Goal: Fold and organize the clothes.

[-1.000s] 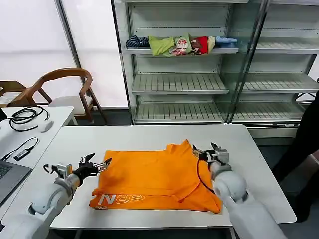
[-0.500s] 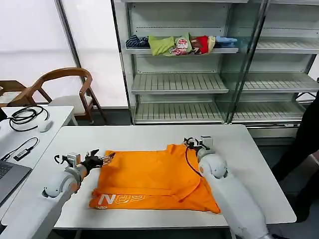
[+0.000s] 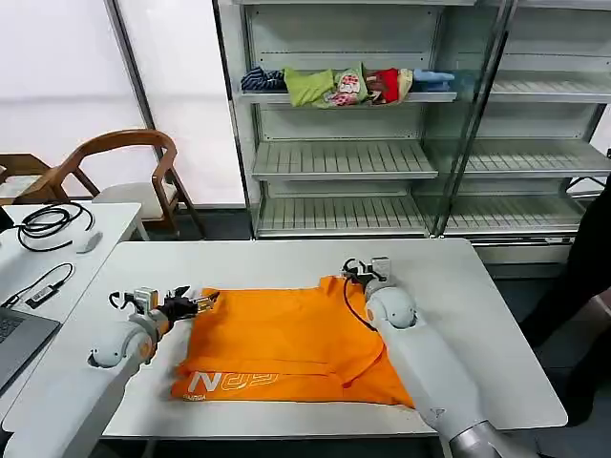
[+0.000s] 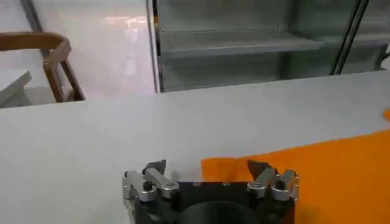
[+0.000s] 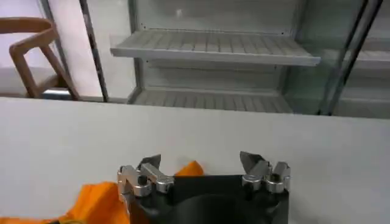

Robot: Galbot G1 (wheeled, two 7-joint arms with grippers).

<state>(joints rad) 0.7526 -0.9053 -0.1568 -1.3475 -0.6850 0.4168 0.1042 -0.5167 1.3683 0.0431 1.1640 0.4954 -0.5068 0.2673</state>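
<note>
The orange T-shirt (image 3: 286,339) lies partly folded on the white table (image 3: 477,315), its white lettering (image 3: 232,381) near the front left corner. My left gripper (image 3: 199,303) hovers open at the shirt's far left corner; in the left wrist view that gripper (image 4: 207,165) has the orange cloth (image 4: 317,170) under its one finger and nothing between the fingers. My right gripper (image 3: 361,272) stands open at the far right corner of the shirt. Seen from the right wrist, this gripper (image 5: 200,159) has a tip of orange cloth (image 5: 187,168) just below it, ungripped.
A shelf unit (image 3: 382,162) stands behind the table, with a multicoloured heap of garments (image 3: 346,85) on an upper shelf. A wooden chair (image 3: 124,172) is at the back left. A side desk (image 3: 57,248) with cables and a laptop lies to the left.
Both grippers moved away from me toward the shirt's far edge. The right one travelled left and back to the far right corner; the left one shifted slightly back along the left corner.
</note>
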